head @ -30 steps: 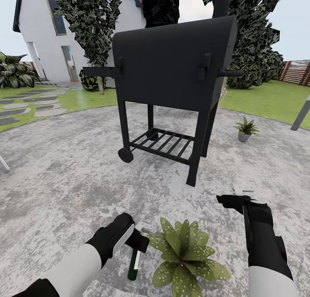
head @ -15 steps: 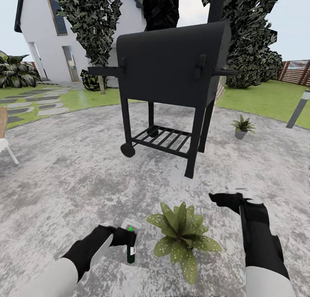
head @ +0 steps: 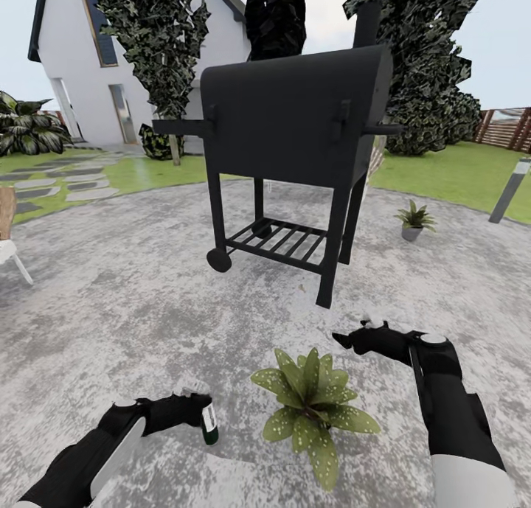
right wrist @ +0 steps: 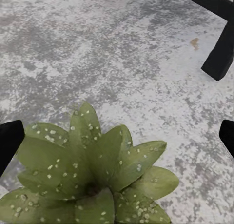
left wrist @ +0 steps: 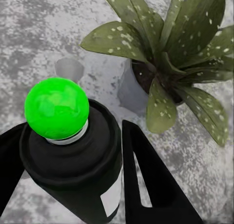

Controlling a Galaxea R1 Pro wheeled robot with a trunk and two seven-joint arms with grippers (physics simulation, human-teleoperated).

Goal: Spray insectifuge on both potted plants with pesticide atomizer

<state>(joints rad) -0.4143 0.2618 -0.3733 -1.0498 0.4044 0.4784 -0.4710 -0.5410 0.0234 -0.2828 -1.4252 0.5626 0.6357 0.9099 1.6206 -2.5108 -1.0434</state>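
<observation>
Since the earlier frames, the left arm has swung lower and further to the robot's left, carrying the pesticide atomizer (head: 209,425) away from the near potted plant (head: 313,408), while the right gripper (head: 346,338) has edged over toward the space above that plant. Largest in the head view is the black barrel grill (head: 295,124), standing on the round grey paved circle (head: 110,294) with a white house (head: 74,58) and dark trees behind and a brown slatted fence (head: 509,124) at the far right. Beyond the grill's right legs sits the second potted plant (head: 414,220), well apart from the robot. The near potted plant spreads its speckled leaves between the two arms, its grey pot (left wrist: 129,90) showing in the left wrist view. The left gripper (head: 193,407) pinches the atomizer, a dark finger (left wrist: 146,185) on each side of the bottle; a bright green ball (left wrist: 57,108) sits at the bottle's top (left wrist: 73,155). The right gripper is spread wide, its black fingertips (right wrist: 9,141) at opposite edges of the right wrist view with the plant's rosette (right wrist: 92,175) between them, holding nothing.
</observation>
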